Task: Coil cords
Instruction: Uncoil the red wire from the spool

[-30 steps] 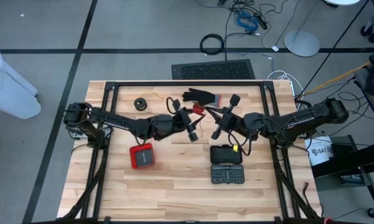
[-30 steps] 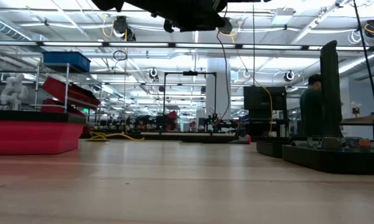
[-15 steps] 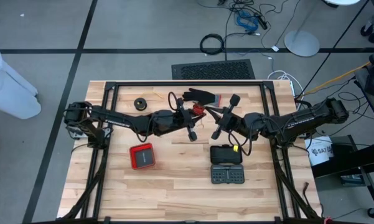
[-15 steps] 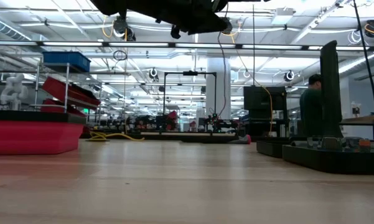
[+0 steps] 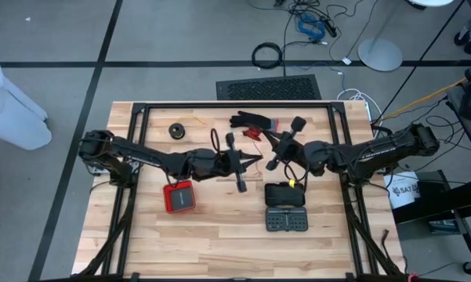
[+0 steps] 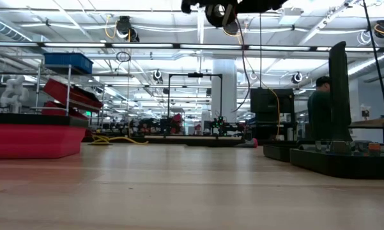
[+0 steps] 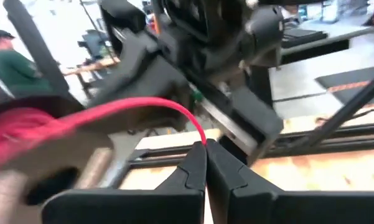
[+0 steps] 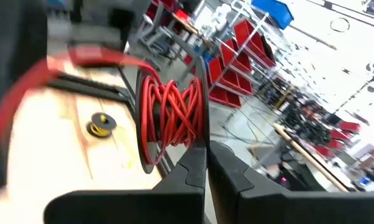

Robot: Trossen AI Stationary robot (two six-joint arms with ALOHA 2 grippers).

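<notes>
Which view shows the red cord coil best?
The right wrist view: the red cord coil fills the frame, loops distinct, clamped in the right gripper. The left wrist view shows one strand and the coil blurred at the left edge; the high view only a speck; the low view nothing.

- No text, label, brand, number or sign can be read in full in any view.
- A white tag (image 5: 404,190) beside the table, out past the right arm's base, bears dark letters too small to make out in full.
</notes>
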